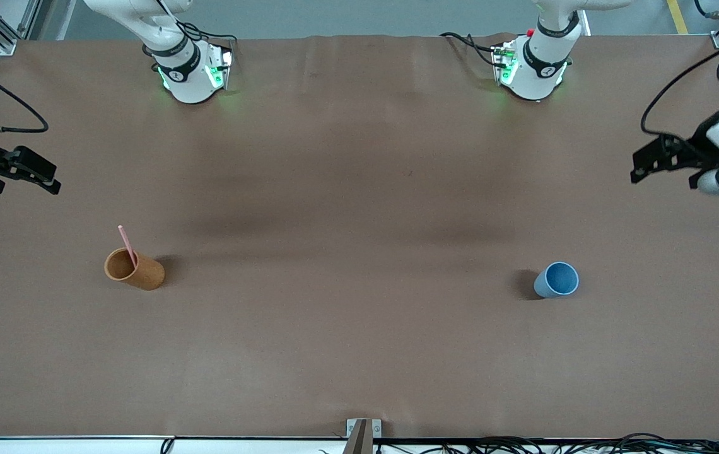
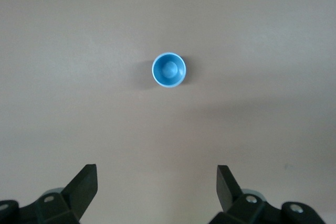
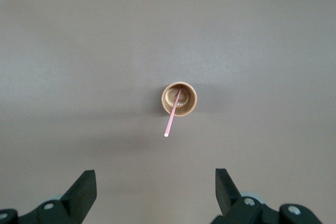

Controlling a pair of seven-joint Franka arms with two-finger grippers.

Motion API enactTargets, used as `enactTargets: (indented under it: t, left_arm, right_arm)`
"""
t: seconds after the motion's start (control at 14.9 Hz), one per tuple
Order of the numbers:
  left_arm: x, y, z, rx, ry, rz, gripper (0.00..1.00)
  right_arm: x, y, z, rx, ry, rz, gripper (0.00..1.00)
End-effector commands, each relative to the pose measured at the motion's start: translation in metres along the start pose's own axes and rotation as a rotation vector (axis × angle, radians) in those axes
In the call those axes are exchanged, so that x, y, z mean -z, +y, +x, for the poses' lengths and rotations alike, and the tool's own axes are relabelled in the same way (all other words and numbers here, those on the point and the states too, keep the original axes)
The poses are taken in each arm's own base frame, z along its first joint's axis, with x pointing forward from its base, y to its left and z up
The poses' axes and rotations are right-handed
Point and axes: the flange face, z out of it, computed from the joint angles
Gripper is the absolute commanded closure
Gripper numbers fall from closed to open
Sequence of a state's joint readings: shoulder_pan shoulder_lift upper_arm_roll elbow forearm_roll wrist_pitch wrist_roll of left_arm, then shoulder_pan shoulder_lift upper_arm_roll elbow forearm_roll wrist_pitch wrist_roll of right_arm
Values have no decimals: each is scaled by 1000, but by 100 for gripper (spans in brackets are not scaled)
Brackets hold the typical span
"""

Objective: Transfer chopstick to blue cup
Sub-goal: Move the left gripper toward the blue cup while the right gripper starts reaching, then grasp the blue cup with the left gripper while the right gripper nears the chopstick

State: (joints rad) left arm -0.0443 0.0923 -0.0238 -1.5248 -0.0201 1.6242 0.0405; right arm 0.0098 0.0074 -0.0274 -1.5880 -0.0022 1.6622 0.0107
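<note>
A pale-pink chopstick (image 1: pixel 127 244) stands leaning in an orange-brown cup (image 1: pixel 134 269) toward the right arm's end of the table; the right wrist view shows the chopstick (image 3: pixel 172 115) and that cup (image 3: pixel 179 98) from above. The blue cup (image 1: pixel 557 280) stands upright and empty toward the left arm's end, and shows in the left wrist view (image 2: pixel 169 70). My right gripper (image 1: pixel 44 180) is open and empty, high over the table's edge at its own end (image 3: pixel 155 182). My left gripper (image 1: pixel 640 165) is open and empty, high over the table at its own end (image 2: pixel 156 182).
The brown table cover (image 1: pixel 359 252) spans the whole surface. The two arm bases (image 1: pixel 192 69) (image 1: pixel 533 66) stand along the edge farthest from the front camera. A small metal bracket (image 1: pixel 362 432) sits at the nearest edge.
</note>
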Motion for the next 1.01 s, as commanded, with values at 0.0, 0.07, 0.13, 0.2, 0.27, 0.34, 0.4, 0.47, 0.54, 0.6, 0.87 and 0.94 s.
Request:
enactTargets:
  t: [0.0, 0.07, 0.13, 0.2, 0.27, 0.34, 0.4, 0.47, 0.54, 0.6, 0.87, 0.94]
  left_arm:
    - [-77, -16, 35, 12, -6, -14, 0]
    - [-111, -17, 48, 13, -10, -15, 0]
    - [-143, -18, 56, 14, -15, -13, 0]
    - [-174, -20, 63, 16, -17, -13, 0]
    - [-198, -21, 67, 17, -3, -11, 0]
    - [-217, -22, 68, 19, 9, -11, 0]
    - [-241, -21, 71, 19, 20, -11, 0]
    - [-260, -22, 72, 27, 25, -12, 0]
    - [-274, -22, 73, 37, 26, -11, 0]
    - [-286, -21, 71, 37, 22, -12, 0]
    - [-322, -24, 60, 41, -10, -12, 1]
    - [-328, -23, 60, 40, -9, -12, 5]
  right_arm:
    - [-5, 16, 4, -18, 25, 16, 0]
    - [-9, 21, 6, -26, 45, 14, 0]
    - [-23, 23, 7, -31, 44, 13, 0]
    - [-44, 28, 7, -40, 41, 13, 0]
    - [-60, 32, 5, -46, 39, 12, 0]
    - [-71, 31, 4, -43, 38, 11, 0]
    - [-80, 30, 3, -42, 32, 9, 0]
    - [-95, 29, 0, -42, 18, 10, 0]
    - [-114, 30, -3, -47, 15, 10, 0]
    - [-137, 32, -9, -51, 18, 9, 1]
    - [-198, 23, -30, -82, 56, 10, 3]
    - [-209, 23, -34, -105, 62, 10, 5]
